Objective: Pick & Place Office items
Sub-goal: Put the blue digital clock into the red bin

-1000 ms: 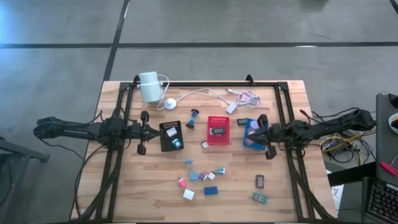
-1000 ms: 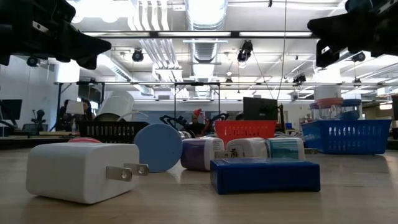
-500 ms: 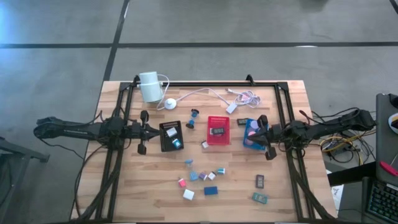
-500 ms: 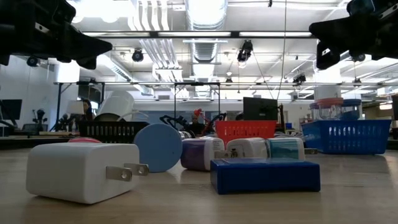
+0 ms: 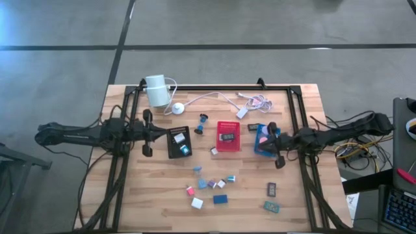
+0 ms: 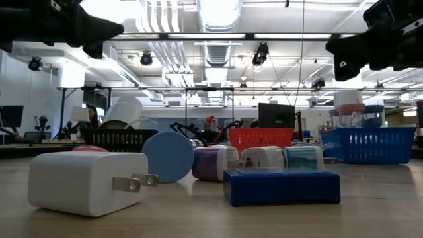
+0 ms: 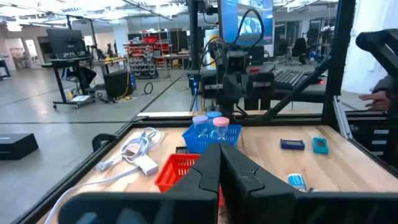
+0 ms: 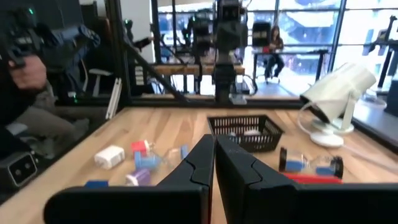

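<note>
From above: wooden counter (image 5: 130,195) framed by black rails. Left end effector (image 5: 162,134) at the left edge of the black tray (image 5: 178,142), fingers together, holding nothing. Right end effector (image 5: 265,139) over the blue tray (image 5: 261,148), fingers together, empty too. Red tray (image 5: 227,136) between the two, a dark digital timer inside it. Office items (image 5: 209,184) scattered loose on the counter nearer the front edge: white, blue, pink and purple blocks in a cluster, one dark and one teal digital timer well apart to the right. White lamp-like device (image 5: 156,90) with its cable at the back of the counter.

From counter height: white plug block (image 6: 86,182) close up, blue block (image 6: 281,186) beside it, blue disc (image 6: 170,157) and purple block (image 6: 214,162) behind. Trays farther back. Both arms dark against the ceiling.

From the left wrist: own fingers (image 7: 205,177) pressed shut, red and blue trays beyond, right arm facing.

From the right wrist: own fingers (image 8: 198,168) shut as well; black tray, scattered blocks and white device ahead. A person's sleeve and hand (image 8: 25,71) at the side.
</note>
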Action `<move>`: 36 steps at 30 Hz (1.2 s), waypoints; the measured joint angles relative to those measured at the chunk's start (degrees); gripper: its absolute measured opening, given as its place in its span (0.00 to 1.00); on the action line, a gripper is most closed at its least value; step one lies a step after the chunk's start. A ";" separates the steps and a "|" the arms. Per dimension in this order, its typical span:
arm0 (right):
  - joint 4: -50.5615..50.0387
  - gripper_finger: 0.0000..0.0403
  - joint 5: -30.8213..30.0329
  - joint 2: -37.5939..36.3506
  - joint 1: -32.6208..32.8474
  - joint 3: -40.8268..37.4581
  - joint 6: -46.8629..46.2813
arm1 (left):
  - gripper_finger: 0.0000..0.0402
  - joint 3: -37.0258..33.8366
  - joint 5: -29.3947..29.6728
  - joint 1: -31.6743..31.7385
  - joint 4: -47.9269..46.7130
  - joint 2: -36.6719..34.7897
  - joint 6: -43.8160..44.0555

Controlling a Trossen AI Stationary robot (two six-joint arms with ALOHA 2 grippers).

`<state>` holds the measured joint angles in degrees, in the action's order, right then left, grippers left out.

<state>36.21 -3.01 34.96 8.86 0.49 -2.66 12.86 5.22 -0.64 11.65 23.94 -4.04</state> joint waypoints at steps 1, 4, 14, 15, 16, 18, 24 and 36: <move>0.04 0.03 0.00 0.89 0.00 0.00 -0.26 | 0.02 0.02 0.19 0.00 0.09 0.01 -0.04; 0.08 0.03 0.00 3.71 0.00 0.00 -1.89 | 0.02 -0.42 0.21 0.00 0.58 0.37 0.74; 7.15 0.03 0.00 10.96 0.00 0.08 -3.81 | 0.02 -0.87 0.43 0.00 0.75 0.52 -1.72; 7.22 0.03 0.00 11.63 0.02 0.52 -4.07 | 0.02 -0.89 0.42 0.00 0.73 0.53 -1.72; 7.16 0.03 0.03 12.25 0.02 1.33 -4.16 | 0.02 -0.90 0.43 0.00 0.73 0.53 -1.69; 5.63 0.03 0.66 13.68 0.11 4.02 -3.67 | 0.02 -0.92 0.43 0.00 0.59 0.53 -1.59; -22.08 0.03 1.34 19.49 0.35 20.78 -5.28 | 0.02 -0.98 0.43 0.00 -0.30 0.71 -2.87; -61.77 0.11 1.77 33.81 2.99 51.71 -15.13 | 0.02 -0.98 0.43 0.00 -1.44 0.71 -4.98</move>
<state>-25.56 -1.24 68.76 11.85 52.20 -17.79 11.88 5.65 -0.64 10.21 24.64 -9.02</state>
